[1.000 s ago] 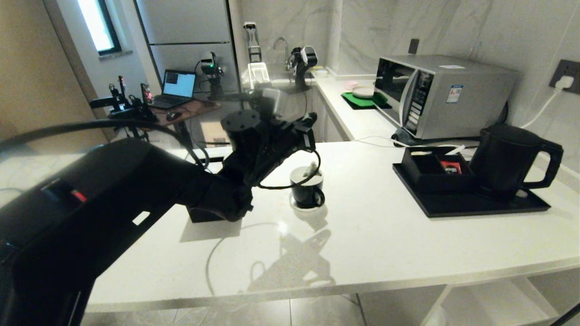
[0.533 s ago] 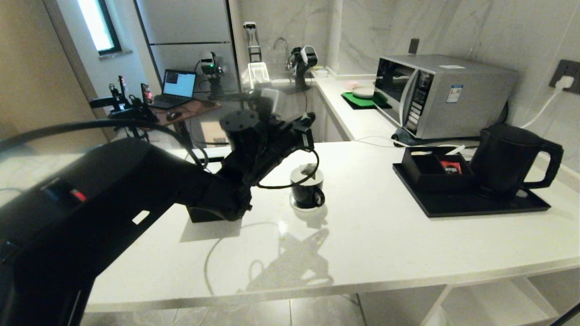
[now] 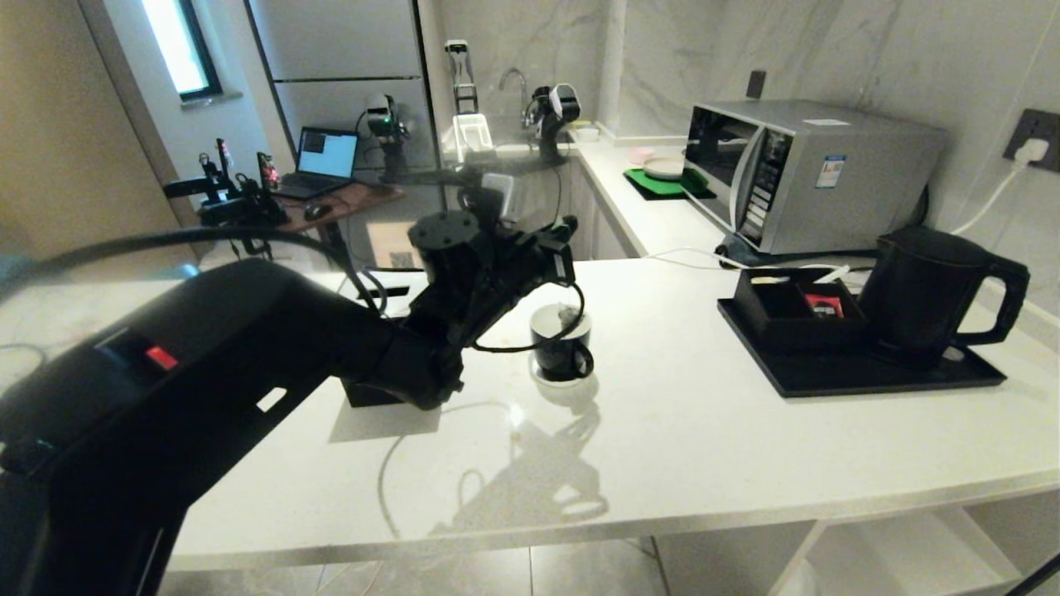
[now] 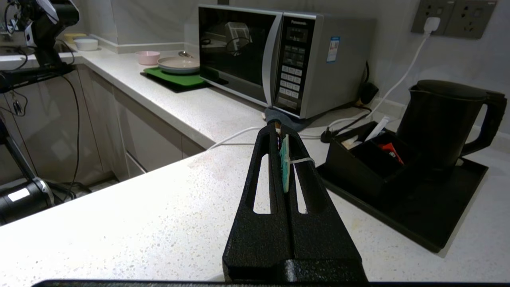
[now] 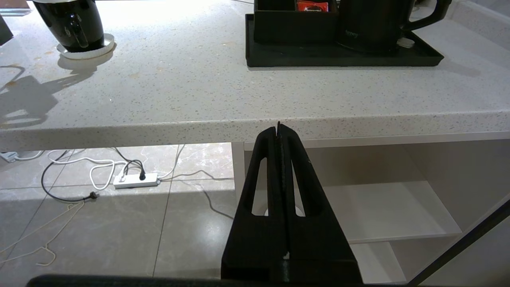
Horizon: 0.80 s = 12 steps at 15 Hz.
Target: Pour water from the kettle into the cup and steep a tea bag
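Observation:
The black cup (image 3: 561, 352) stands on its white saucer (image 3: 563, 379) mid-counter. The pale tea bag (image 3: 567, 314) sits in the cup's mouth, hanging by a string. My left gripper (image 3: 568, 248) hovers just above and behind the cup. Its tip (image 4: 277, 127) is shut on the tea bag's green tag (image 4: 284, 167), with the white string (image 4: 303, 160) running over one finger. The tall black kettle (image 3: 927, 285) stands on the black tray (image 3: 869, 377) at the right. My right gripper (image 5: 279, 127) is shut and empty, parked below the counter's front edge.
A black organiser box (image 3: 787, 310) with a red packet (image 3: 822, 306) shares the tray. A microwave (image 3: 795, 170) stands behind it, with white cables beside it. A black tissue box (image 3: 373, 393) sits half hidden under my left arm. Open shelves lie under the counter.
The tea bag hanging from my left gripper has sunk a little lower into the cup's mouth. The right arm has not moved.

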Available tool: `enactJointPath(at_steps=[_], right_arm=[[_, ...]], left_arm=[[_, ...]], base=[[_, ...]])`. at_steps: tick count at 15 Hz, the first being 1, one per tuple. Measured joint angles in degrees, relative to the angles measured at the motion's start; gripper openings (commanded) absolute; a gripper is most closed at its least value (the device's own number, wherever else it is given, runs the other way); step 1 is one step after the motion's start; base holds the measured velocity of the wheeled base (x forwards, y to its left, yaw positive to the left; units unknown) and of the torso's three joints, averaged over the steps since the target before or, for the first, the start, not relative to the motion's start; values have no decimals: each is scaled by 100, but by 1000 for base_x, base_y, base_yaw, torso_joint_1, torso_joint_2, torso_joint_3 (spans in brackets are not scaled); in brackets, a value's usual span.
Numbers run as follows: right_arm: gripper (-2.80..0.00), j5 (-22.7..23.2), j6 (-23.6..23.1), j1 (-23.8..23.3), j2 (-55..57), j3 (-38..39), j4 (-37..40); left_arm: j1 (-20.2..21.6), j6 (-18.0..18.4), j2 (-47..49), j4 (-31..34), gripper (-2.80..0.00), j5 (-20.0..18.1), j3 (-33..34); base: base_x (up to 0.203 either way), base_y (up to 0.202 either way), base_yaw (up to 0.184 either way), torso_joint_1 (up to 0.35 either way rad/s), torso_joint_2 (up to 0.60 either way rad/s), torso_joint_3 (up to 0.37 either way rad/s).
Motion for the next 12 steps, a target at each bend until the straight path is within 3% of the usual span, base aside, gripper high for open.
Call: enactJointPath(at_steps=[12], right_arm=[[-280,-2,0,0,0,0,-2]], left_arm=[[146,0,355,-55,-280,-2,-23]], base=[[0,0,0,0,0,0]])
